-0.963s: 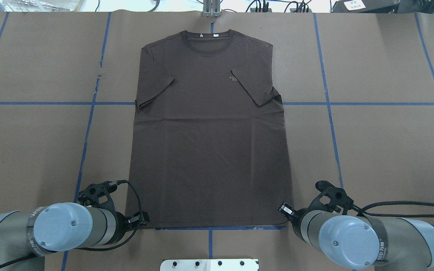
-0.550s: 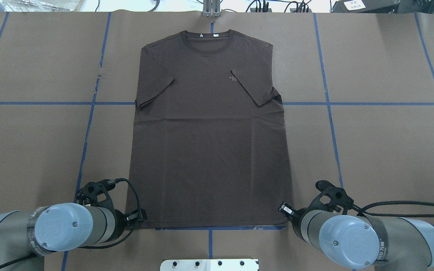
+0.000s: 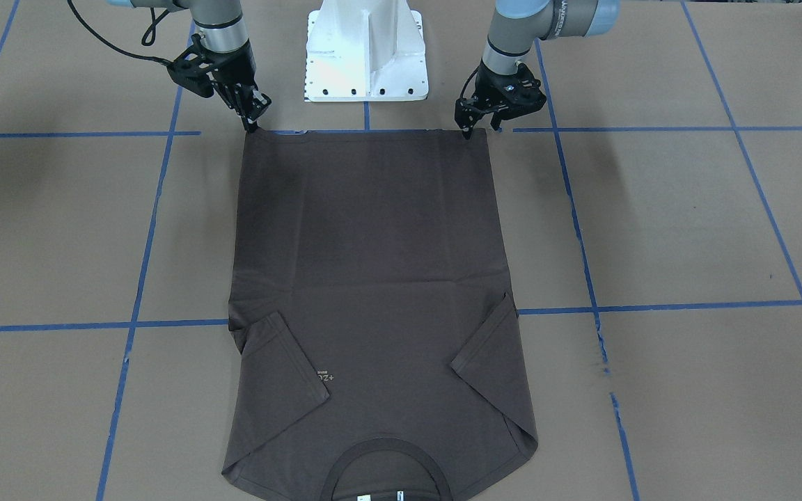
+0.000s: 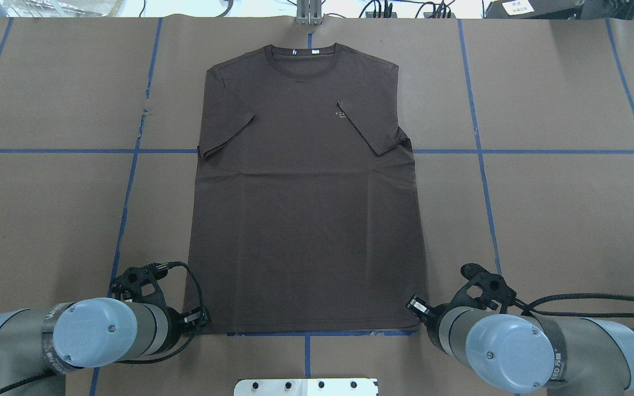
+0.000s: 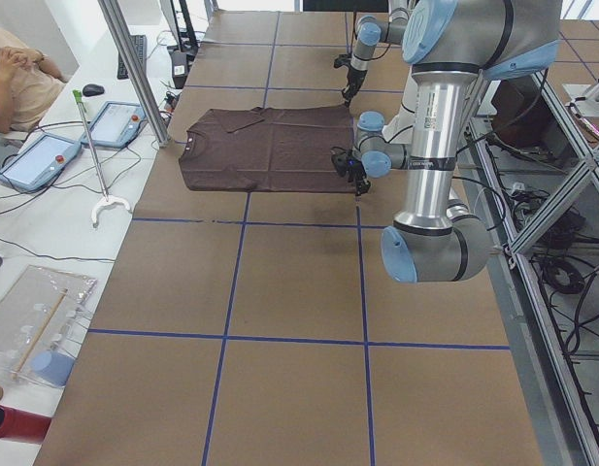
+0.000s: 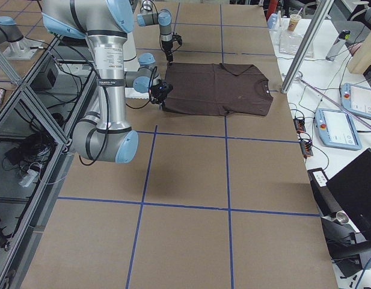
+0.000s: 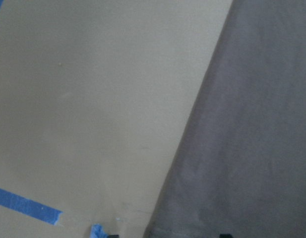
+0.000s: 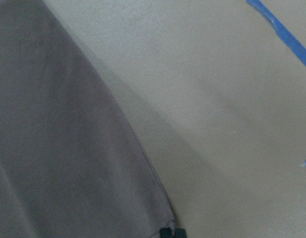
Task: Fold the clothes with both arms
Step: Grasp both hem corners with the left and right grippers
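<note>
**A:** Left side first?

**B:** My left gripper (image 3: 469, 129) points down at the near-left hem corner of the T-shirt (image 4: 306, 209). Its fingers are apart, astride the edge.

**A:** How does the shirt lie?

**B:** Flat on the table (image 4: 542, 220), sleeves folded in. Its long axis runs straight away from both grippers to the collar (image 4: 303, 55).

**A:** And the right?

**B:** My right gripper (image 3: 252, 124) is at the other hem corner, fingers together, pinching cloth as I judge it. Each arm is nearest its own corner, wrist bent low.
</note>
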`<state>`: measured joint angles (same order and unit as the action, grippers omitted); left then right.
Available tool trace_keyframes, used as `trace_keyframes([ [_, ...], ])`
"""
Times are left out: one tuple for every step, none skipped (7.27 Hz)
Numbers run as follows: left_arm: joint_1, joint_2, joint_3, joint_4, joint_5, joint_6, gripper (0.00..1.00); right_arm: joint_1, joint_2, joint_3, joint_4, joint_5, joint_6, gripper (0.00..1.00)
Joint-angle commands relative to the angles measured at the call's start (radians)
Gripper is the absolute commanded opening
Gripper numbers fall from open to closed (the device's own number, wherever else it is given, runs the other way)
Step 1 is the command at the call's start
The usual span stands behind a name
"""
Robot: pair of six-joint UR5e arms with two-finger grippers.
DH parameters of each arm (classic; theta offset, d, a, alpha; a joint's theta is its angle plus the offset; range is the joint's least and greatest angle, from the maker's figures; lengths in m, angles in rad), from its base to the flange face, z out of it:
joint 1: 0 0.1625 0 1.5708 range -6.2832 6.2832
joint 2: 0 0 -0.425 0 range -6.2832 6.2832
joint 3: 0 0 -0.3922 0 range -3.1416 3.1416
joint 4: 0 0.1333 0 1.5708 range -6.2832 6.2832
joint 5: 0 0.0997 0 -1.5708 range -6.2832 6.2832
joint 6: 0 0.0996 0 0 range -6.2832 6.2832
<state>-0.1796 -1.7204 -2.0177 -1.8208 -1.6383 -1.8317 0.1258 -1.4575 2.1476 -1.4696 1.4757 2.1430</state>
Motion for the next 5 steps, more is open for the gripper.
trace_keyframes([
  [0.000, -0.004, -0.001, 0.000, -0.001, -0.004, 0.24, 0.000, 0.000, 0.000, -0.002, 0.000, 0.000, 0.00],
  [0.000, -0.004, -0.001, 0.000, -0.002, -0.004, 0.00, 0.000, -0.001, 0.000, 0.000, 0.000, 0.000, 0.00],
  [0.000, -0.004, -0.001, 0.000, -0.002, -0.004, 0.00, 0.000, 0.000, 0.000, 0.000, 0.000, 0.002, 0.00],
  [-0.001, -0.004, -0.006, 0.000, -0.003, -0.004, 0.00, 0.000, -0.001, 0.000, -0.002, 0.000, 0.002, 0.00],
  [-0.001, -0.007, -0.012, 0.002, -0.003, -0.006, 0.00, 0.000, -0.001, 0.002, -0.002, -0.002, 0.002, 0.00],
])
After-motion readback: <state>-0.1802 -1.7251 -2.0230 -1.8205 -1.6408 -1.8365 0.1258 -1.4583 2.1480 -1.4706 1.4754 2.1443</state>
